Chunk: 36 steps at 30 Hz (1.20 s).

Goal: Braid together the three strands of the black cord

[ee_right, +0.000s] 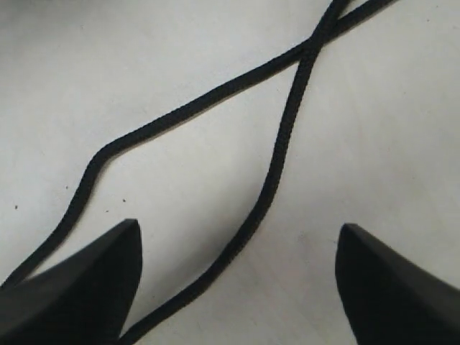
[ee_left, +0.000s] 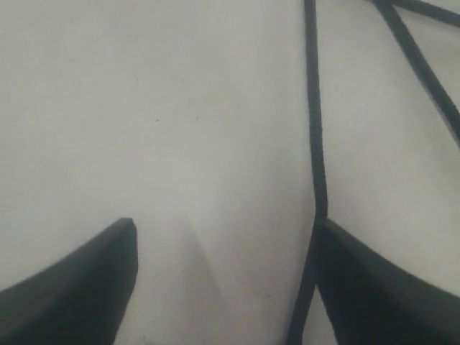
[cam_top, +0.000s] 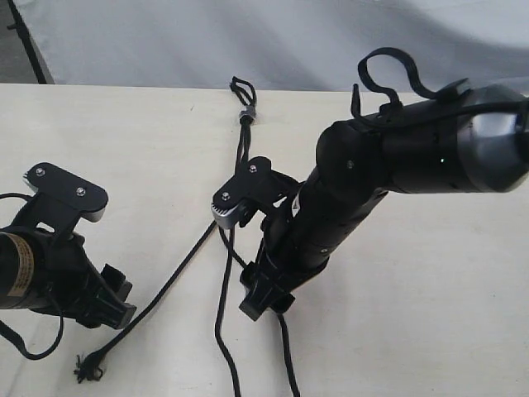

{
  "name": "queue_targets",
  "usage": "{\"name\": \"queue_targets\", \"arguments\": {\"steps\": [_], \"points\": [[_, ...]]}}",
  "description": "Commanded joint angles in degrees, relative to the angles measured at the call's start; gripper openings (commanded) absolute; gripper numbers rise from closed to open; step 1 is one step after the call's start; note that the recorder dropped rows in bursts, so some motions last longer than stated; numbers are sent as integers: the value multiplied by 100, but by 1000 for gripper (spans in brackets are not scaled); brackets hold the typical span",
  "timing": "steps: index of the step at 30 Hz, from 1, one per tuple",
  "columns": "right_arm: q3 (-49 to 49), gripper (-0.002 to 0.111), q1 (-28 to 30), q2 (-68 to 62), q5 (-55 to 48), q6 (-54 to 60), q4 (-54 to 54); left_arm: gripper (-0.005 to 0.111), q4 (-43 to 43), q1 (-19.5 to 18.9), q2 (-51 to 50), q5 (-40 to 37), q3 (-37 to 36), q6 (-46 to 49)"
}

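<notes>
The black cord's short loop (cam_top: 242,87) and grey band (cam_top: 245,112) lie at the table's far edge. From there the three strands fan toward the near side. One strand (cam_top: 169,277) slants left to a frayed tip (cam_top: 87,368). A middle strand (cam_top: 221,331) runs down, and the third (cam_top: 289,364) comes out from under the right arm. My left gripper (cam_top: 114,308) is open low over the table, with a strand (ee_left: 314,144) lying along the inner edge of one finger (ee_left: 381,287). My right gripper (cam_top: 260,299) is open too; two crossed strands (ee_right: 277,165) lie below it, one passing between its fingers (ee_right: 86,287).
The pale tabletop (cam_top: 430,314) ends at a grey cloth backdrop (cam_top: 248,33) just beyond the loop. A thick robot cable (cam_top: 388,70) arches over the right arm, and another (cam_top: 33,347) loops under the left arm.
</notes>
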<state>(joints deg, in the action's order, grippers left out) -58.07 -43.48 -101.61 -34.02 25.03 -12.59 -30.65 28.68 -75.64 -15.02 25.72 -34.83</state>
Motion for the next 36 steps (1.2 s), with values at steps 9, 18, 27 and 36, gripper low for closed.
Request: {"name": "queue_targets", "arguments": {"steps": [9,18,27,36], "points": [[20,71,37,-369,274,-4,69,66,-3,-15,38,45,-1,17],[20,71,37,-553,527,-4,354,66,-3,-15,38,55,-1,17],[20,62,37,-833,600,32,746,66,-3,-15,38,115,-1,17],[20,-1,120,-833,1378,18,2159,66,-3,-15,38,141,-1,17]]}}
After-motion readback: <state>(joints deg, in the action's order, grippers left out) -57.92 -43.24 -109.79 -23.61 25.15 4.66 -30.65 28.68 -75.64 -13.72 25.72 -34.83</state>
